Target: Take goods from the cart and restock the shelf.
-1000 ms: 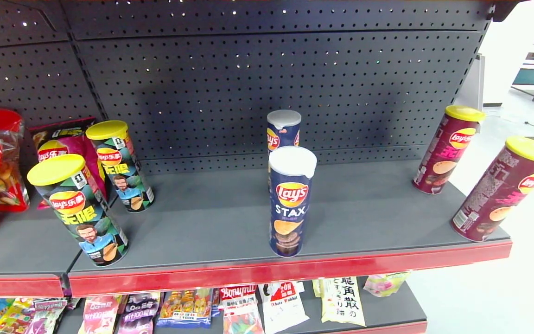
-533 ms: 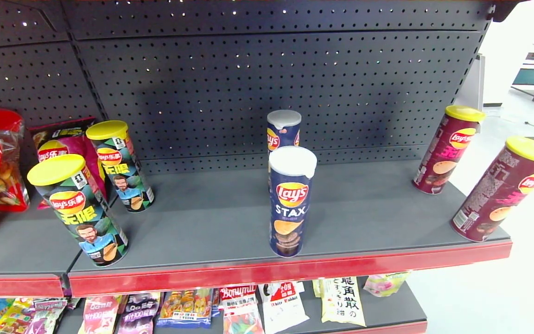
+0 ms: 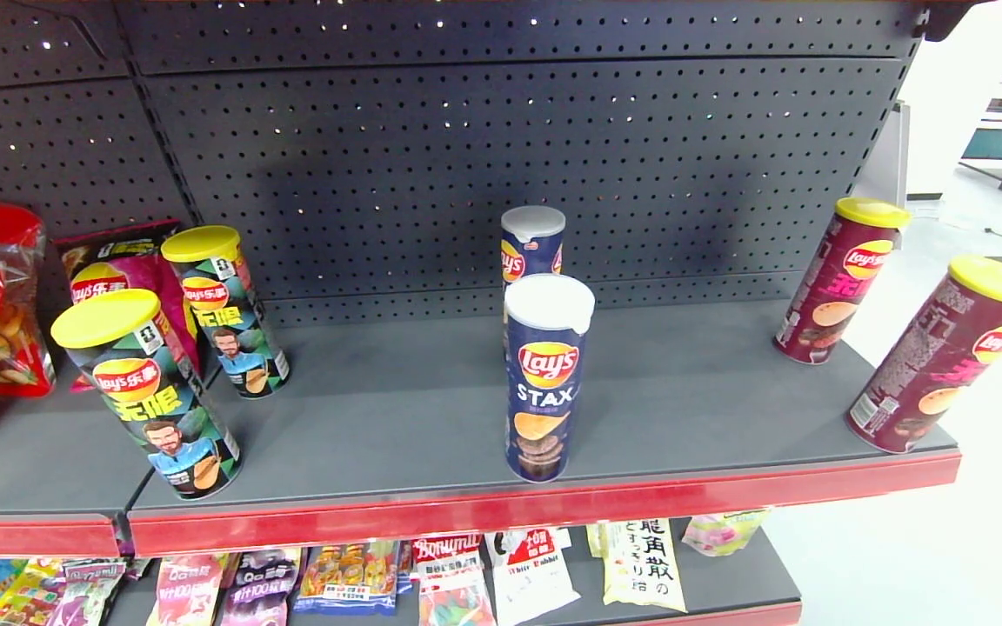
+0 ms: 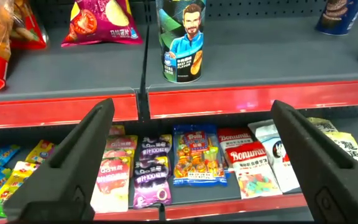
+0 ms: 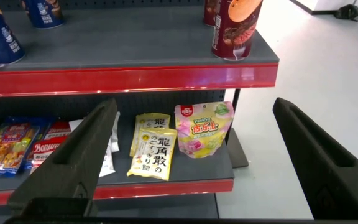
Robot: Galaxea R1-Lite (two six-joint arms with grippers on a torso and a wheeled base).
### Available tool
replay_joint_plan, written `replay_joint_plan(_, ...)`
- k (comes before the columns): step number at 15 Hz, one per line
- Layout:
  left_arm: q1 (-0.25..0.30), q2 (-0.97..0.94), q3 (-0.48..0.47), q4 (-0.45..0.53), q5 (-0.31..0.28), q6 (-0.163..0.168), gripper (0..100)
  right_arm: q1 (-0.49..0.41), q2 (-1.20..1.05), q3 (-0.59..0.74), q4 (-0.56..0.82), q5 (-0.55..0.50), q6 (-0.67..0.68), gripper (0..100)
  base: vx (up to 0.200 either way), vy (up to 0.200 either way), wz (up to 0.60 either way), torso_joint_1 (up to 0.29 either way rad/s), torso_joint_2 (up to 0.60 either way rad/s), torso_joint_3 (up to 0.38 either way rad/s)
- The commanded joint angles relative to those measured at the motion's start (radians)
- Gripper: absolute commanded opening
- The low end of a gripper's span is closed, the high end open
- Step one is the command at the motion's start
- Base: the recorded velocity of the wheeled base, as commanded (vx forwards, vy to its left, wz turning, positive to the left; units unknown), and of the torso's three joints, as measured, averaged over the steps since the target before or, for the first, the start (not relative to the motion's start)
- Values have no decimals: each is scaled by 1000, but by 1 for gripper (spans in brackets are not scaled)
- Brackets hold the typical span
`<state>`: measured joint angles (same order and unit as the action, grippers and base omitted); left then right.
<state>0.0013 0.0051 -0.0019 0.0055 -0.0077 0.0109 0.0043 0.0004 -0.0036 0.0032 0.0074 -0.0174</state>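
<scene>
Head camera overlooks the shelf (image 3: 414,417); both wrist cameras face it lower.

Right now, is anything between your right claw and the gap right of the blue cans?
Nothing visible: the shelf is bare between the front blue can and the front maroon can, and the open right claw is empty.

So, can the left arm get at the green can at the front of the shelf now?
Probably yes. The left gripper is open and empty, facing the shelf, and the green can stands at the front edge with nothing before it; the arm must rise first.
</scene>
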Motion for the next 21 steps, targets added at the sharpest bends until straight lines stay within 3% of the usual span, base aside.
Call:
replay_joint_plan(1,0,-1,0,1,0,0,100,0,1,1,0,0,-1,100,0,0,0,0,0,0)
replay_joint_plan(19,0,-1,0,-1,0,0,100,3,15,-3,11,12,5,100,0,0,0,0,0,0)
replay_joint_plan(21,0,-1,0,1,0,0,100,68,133,-13,40,22,-21,100,0,0,0,0,0,0)
